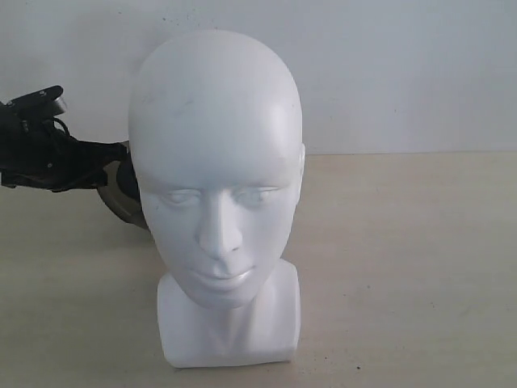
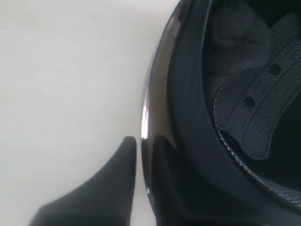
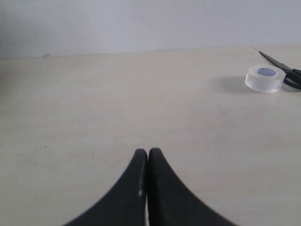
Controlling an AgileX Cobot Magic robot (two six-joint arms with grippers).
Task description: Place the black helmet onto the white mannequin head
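Observation:
The white mannequin head (image 1: 216, 162) stands upright on its squarish base in the middle of the exterior view, facing the camera. Behind its left side only a slice of the black helmet (image 1: 123, 194) with its smoky visor shows; the rest is hidden by the head. In the left wrist view the helmet (image 2: 197, 117) shows its dark padded inside. My left gripper (image 2: 143, 141) is slightly open around the visor's edge (image 2: 157, 84), with one finger outside it and one behind the tinted plastic. My right gripper (image 3: 148, 153) is shut on nothing, low over the bare table.
The beige table (image 1: 404, 242) runs back to a white wall. In the right wrist view a clear tape roll (image 3: 265, 78) and black scissors (image 3: 287, 70) lie near the far edge. The black left arm (image 1: 40, 149) with its cables reaches in from the left.

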